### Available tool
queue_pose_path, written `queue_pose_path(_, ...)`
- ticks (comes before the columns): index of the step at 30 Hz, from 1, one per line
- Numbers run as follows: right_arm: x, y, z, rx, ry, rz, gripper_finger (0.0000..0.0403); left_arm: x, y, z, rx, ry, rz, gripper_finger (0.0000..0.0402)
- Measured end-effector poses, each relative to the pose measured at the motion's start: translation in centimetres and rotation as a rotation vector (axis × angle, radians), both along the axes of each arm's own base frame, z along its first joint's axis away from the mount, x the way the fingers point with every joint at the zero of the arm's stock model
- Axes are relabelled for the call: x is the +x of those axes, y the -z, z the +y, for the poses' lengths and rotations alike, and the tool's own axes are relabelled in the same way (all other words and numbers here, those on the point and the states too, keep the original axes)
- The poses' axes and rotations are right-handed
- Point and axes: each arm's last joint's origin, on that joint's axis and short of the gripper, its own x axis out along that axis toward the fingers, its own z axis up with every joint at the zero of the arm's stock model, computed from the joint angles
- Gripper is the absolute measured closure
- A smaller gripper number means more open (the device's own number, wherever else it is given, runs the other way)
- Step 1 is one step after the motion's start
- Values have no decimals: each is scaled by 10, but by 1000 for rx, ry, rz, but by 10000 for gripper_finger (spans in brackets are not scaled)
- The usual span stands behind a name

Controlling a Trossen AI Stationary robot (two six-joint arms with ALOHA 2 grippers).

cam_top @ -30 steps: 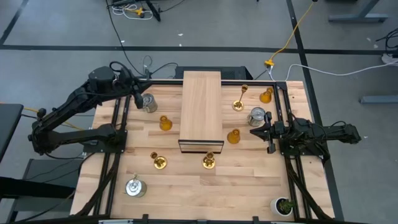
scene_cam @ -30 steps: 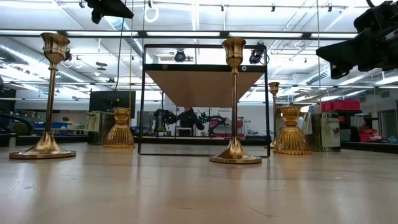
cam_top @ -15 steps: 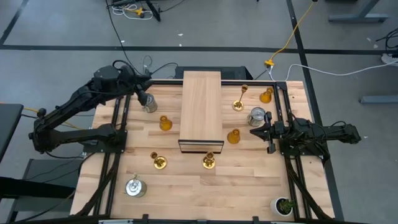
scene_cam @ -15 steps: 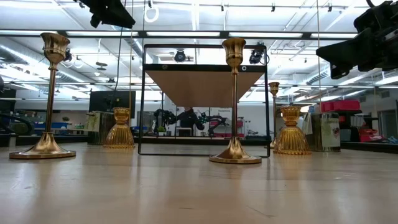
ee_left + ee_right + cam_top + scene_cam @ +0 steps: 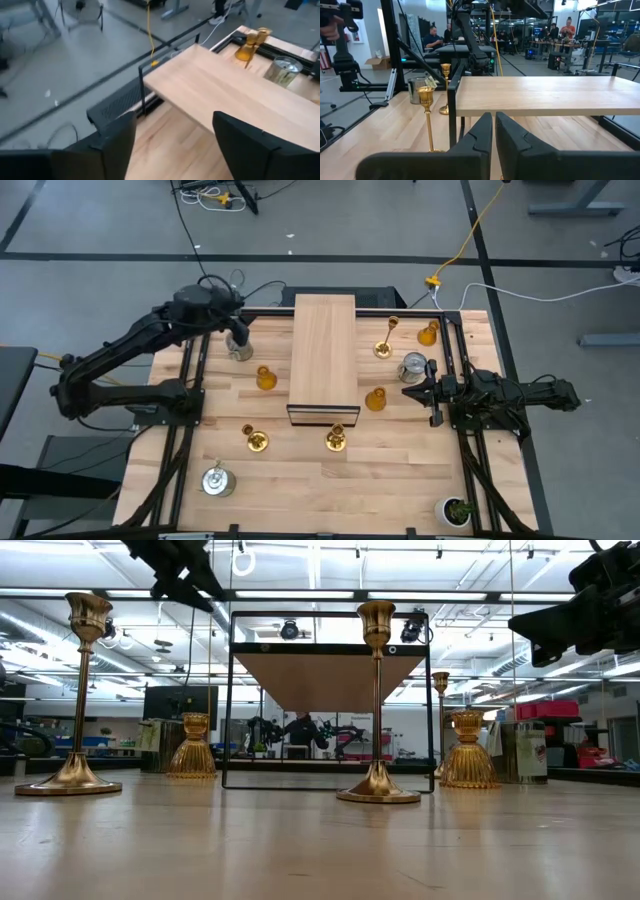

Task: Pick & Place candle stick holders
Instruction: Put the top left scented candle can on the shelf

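The wooden shelf (image 5: 323, 358) stands mid-worktop, with the holders spread on both sides of it, apparently awaiting pick-up. Left of the shelf's far end, the left tool (image 5: 236, 332) hangs directly above a silver can (image 5: 238, 350); its fingers (image 5: 247, 142) stand apart, gripping nothing, likely ready to descend. Right of the shelf, the right tool (image 5: 408, 393) waits closed and empty, near another silver can (image 5: 413, 366).

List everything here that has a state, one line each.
left gripper: jaws open, empty, raised over the table's far-left part
right gripper: jaws shut, empty, at the table's right edge
gold candlesticks: all three upright
amber holders: upright
silver cans: upright
wooden shelf: standing, top bare
potted plant: upright
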Motion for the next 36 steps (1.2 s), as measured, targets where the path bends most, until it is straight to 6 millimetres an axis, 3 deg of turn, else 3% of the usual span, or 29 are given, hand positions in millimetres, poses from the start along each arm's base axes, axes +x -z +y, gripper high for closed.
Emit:
queue_pose_path(14, 0, 0, 0, 0, 0, 0, 376, 11, 19, 14, -74, -20, 117, 32)
queue_pose_path(36, 0, 0, 0, 0, 0, 0, 376, 14, 23, 17, -41, -30, 183, 28)
